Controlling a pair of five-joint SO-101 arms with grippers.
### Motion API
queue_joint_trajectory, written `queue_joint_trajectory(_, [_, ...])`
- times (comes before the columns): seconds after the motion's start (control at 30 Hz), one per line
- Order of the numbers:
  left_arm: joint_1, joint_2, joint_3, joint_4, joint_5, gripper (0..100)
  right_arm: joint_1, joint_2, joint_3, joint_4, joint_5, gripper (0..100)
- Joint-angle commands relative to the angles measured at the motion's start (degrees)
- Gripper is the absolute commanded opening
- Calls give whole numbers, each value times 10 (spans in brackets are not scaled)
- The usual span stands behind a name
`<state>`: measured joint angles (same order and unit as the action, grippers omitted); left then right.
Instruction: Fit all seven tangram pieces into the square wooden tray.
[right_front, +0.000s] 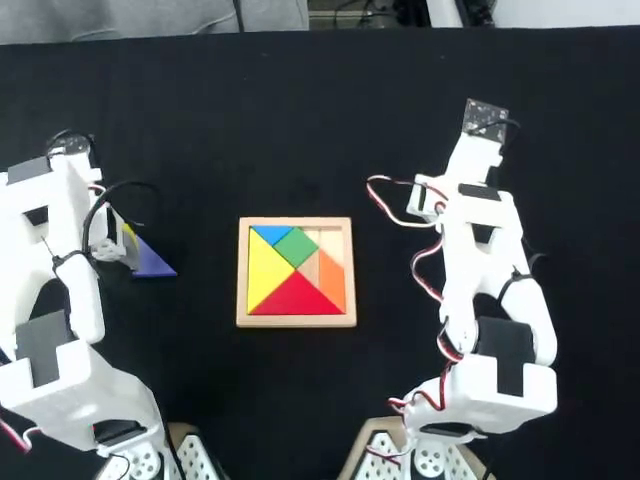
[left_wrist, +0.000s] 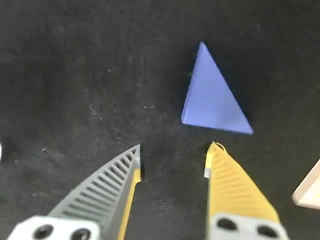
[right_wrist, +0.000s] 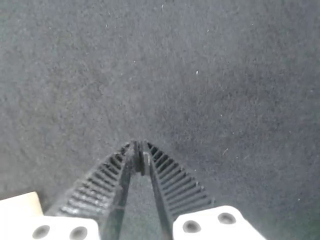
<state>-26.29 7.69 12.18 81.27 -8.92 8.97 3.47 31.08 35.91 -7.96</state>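
1. You are looking down at your right gripper (right_wrist: 138, 150), whose two dark ribbed fingers (right_wrist: 172, 181) are pressed together at the tips with nothing between them.
2. Both fingers run back to white mounts (right_wrist: 210, 225) with screw holes.
3. Beneath them lies black cloth (right_wrist: 200, 75), flecked with lint.
4. A pale corner (right_wrist: 20, 204) sits beside one mount; you cannot tell what it is.

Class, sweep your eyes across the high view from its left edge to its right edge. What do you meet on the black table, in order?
left arm → blue triangle → wooden tray holding coloured pieces → right arm
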Motion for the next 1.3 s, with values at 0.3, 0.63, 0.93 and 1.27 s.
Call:
queue_joint_trajectory(0.3, [14,3,-16,-72,65,214,-8,-33,-7,-10,-2,11])
queue_joint_trajectory(0.63, [-16,49,-10,-163,62,209,-8,-33,-7,-10,-2,11])
queue_joint_trajectory(0.93, [-26,174,-138,-108,65,210,-9,-33,-7,-10,-2,11])
queue_joint_trajectory(1.27, [110,215,-200,-32,65,213,-8,-33,-7,-10,-2,11])
